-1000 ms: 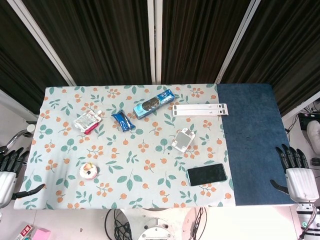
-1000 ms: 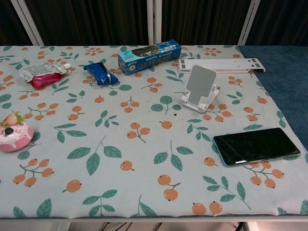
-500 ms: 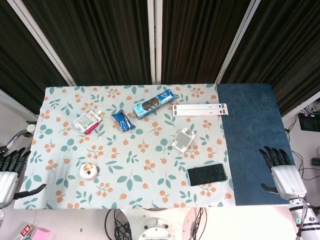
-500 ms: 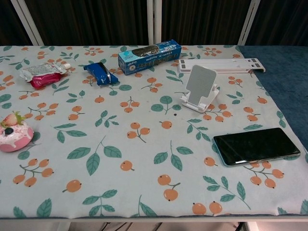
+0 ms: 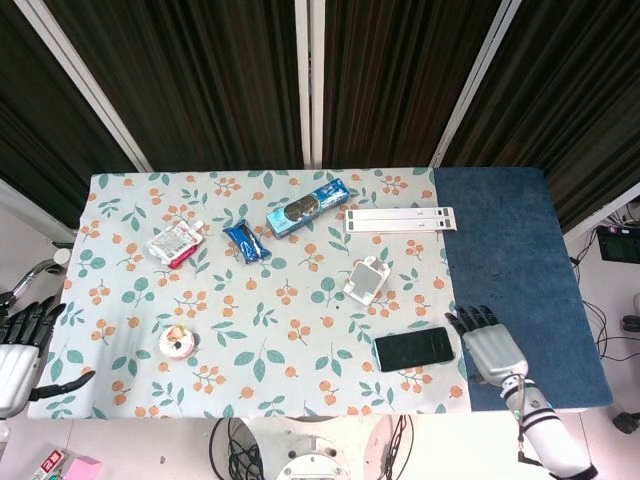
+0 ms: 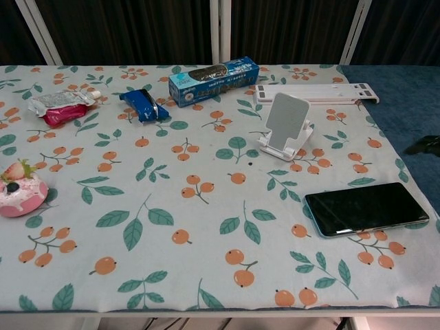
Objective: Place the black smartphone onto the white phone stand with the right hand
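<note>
The black smartphone [image 5: 413, 348] [image 6: 366, 208] lies flat, screen up, near the table's front right. The white phone stand [image 5: 366, 280] [image 6: 286, 126] stands upright behind it, nothing on it. My right hand [image 5: 488, 346] hovers just right of the phone over the blue cloth, fingers spread and holding nothing; in the chest view only its dark fingertips [image 6: 425, 145] show at the right edge. My left hand [image 5: 20, 345] hangs off the table's left front corner, fingers apart and holding nothing.
A long white bar [image 5: 399, 219] lies behind the stand. A blue box [image 5: 306, 207], a blue packet [image 5: 246, 241], a silver and red pouch [image 5: 174, 243] and a pink strawberry cake toy [image 5: 177, 342] sit to the left. The blue cloth [image 5: 520, 260] covers the right end.
My right hand has moved left from beyond the table's right edge to just beside the phone. The phone, the stand and my left hand have stayed put.
</note>
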